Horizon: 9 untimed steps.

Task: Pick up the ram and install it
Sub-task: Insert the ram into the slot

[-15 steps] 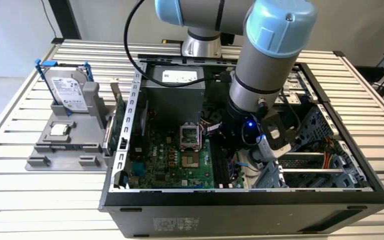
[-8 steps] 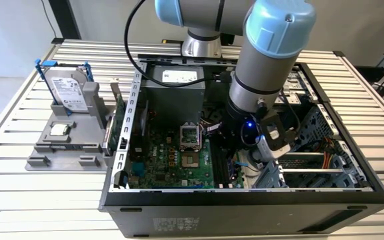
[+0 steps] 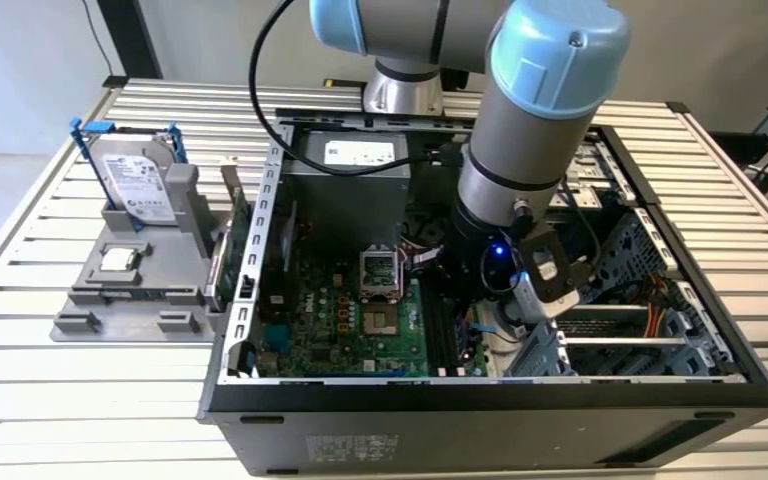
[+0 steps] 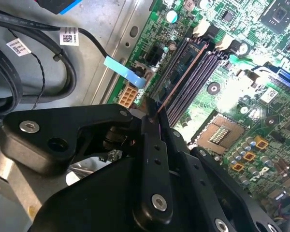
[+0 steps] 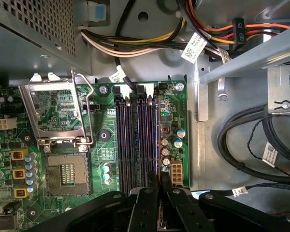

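Grey parts fixture (image 3: 104,300) sat on the slatted table's edge at the exterior view's left, w/ hard drive (image 3: 137,180) propped in it. Next came the open PC case (image 3: 491,405), green motherboard (image 3: 344,320) flat on its floor. Further along, the gripper (image 4: 152,108) was down inside by the memory slots (image 5: 133,140), fingers clamped on the ram (image 4: 181,65), which stood edge-on along the slot nearest the board's edge; seated or not, can't tell. Judgement: the stick is light, stiff and thin, prob. fragile at chips and contact edge, so pinch its flat faces near mid-length, up by the top edge, and push straight w/o twist.
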Motion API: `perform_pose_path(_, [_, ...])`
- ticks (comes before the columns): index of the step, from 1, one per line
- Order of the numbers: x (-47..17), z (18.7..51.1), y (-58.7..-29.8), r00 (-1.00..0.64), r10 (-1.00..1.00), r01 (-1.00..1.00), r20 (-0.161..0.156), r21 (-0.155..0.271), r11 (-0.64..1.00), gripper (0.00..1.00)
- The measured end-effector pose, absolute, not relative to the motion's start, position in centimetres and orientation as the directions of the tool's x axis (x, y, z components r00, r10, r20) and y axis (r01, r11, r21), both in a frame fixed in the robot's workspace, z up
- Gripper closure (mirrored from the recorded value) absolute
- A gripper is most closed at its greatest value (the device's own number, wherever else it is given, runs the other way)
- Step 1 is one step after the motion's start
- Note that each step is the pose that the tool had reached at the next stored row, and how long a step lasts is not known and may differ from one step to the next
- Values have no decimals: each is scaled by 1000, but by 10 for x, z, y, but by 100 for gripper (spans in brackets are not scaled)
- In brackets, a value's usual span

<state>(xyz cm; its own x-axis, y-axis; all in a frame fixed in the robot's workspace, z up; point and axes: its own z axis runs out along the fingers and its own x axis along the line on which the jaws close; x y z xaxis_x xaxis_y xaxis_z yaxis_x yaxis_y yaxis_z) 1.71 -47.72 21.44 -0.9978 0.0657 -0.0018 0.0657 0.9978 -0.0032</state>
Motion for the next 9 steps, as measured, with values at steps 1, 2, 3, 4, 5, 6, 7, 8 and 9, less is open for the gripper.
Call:
perform_pose_path(1, [17, 214, -477, -998, 66, 66, -2, -3, 998, 100])
perform_pose_path(2, [17, 214, -477, -998, 66, 66, -2, -3, 998, 100])
perform_pose_path(3, [17, 214, -477, -998, 65, 65, -2, -3, 998, 100])
perform_pose_path(4, [17, 214, -477, -998, 63, 63, -2, -2, 998, 100])
perform_pose_path(5, [17, 214, -477, -998, 62, 62, -2, -1, 998, 100])
perform_pose_path(6, [17, 215, -477, -998, 62, 62, -2, -1, 998, 100])
perform_pose_path(7, [17, 215, -477, -998, 61, 61, -2, -1, 998, 100])
perform_pose_path(8, [17, 215, -477, -998, 61, 61, -2, -1, 998, 100])
perform_pose_path(9, [17, 215, -477, -998, 60, 60, -2, -1, 998, 100])
